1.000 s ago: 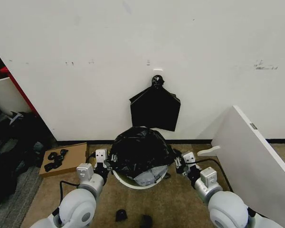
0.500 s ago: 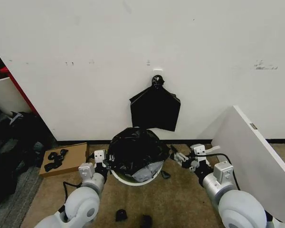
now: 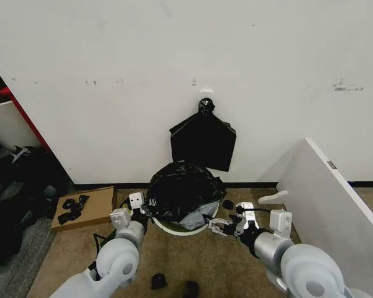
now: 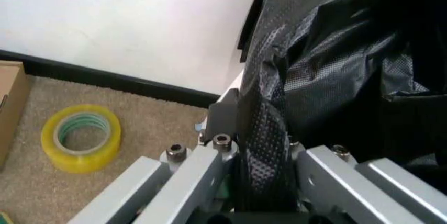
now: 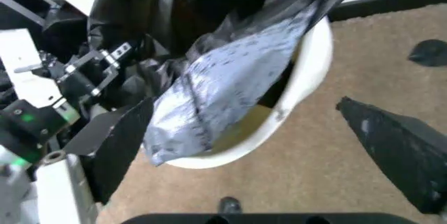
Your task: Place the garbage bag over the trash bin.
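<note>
Slippage threatens: left claw point(image 4: 262, 182) pinches garbage bag point(image 3: 185, 191); right claw point(image 3: 216, 225) gapes empty beside trash bin point(image 3: 174, 226); plastic may spring off the rim.

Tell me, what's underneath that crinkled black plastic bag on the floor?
The glossy black garbage bag is draped over a round cream-white plastic trash bin; just its rim shows. The bin's inside is mostly covered. The left gripper pinches the bag; the right gripper is open.

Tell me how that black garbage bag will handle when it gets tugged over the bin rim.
Probably floppy: the garbage bag lies crumpled and sagging over the trash bin. Likely slippery, since its folds shine in the right wrist view. It looks thin and light, so where the left end effector pinches a fold, a pull may stretch it or drag the bin along.
</note>
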`<state>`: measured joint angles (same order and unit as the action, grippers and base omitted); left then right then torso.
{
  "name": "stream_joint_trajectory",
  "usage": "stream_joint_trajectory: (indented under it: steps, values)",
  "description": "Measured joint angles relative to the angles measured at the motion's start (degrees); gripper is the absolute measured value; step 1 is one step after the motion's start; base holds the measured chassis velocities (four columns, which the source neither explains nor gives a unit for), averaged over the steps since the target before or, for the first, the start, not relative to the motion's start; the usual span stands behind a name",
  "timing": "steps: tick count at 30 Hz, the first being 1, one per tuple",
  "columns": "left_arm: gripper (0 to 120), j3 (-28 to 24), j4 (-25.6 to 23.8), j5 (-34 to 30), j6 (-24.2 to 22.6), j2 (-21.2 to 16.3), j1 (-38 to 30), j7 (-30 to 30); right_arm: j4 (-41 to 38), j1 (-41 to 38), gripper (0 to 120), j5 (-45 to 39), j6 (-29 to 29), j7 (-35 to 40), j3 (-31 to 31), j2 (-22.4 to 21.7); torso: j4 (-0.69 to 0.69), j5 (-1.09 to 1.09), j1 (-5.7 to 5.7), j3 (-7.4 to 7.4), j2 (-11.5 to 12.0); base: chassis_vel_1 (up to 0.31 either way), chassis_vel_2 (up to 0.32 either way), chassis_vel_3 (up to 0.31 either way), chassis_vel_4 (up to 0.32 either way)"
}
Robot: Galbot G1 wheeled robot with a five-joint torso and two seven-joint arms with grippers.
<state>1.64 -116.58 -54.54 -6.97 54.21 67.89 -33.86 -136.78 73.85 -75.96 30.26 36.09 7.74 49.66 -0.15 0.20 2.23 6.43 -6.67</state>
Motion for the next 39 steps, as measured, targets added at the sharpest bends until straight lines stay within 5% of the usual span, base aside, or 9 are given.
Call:
stream_joint_trajectory:
  steps: [25,39]
  values:
    - [1,0.7,0.3,-0.8,-0.4,-0.8,-0.5,0.9,1.7,1.2,3,8.7,-1.7,-5.2,-3.9,2.2,0.0,0.0,0.0,0.0,0.0,0.0,0.0,0.0,0.0]
    - [1,1.7,0.1,-2.4,-0.4,-0.2,-1.0,0.5,1.5,4.8,0,15.3,-2.3,-8.8,-3.5,1.4,0.0,0.0,0.0,0.0,0.0,0.0,0.0,0.0,0.0]
